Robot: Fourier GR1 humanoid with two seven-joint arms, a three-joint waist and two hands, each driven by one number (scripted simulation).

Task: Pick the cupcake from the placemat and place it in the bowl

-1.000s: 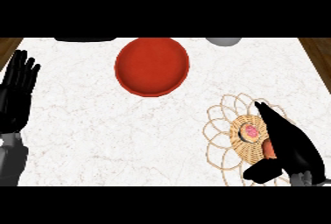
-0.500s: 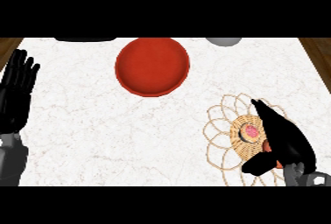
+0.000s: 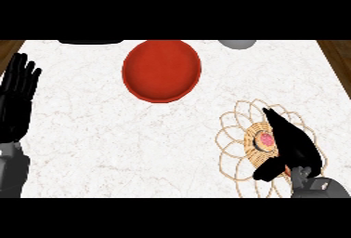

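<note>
Right hand, fingers straight, beside cupcake on placemat

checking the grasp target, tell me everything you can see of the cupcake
The cupcake is round, seen from above: a pink-red top ringed by a tan wrapper edge. It sits upright at the middle of the woven placemat, not yet lifted. The right hand lies along its right side, hiding that edge; contact unclear.

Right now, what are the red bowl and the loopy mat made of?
The bowl looks like matte red ceramic or plastic: one even colour, no shine. The placemat looks like woven straw or wicker: tan strands in the middle, open loops round the edge.
</note>
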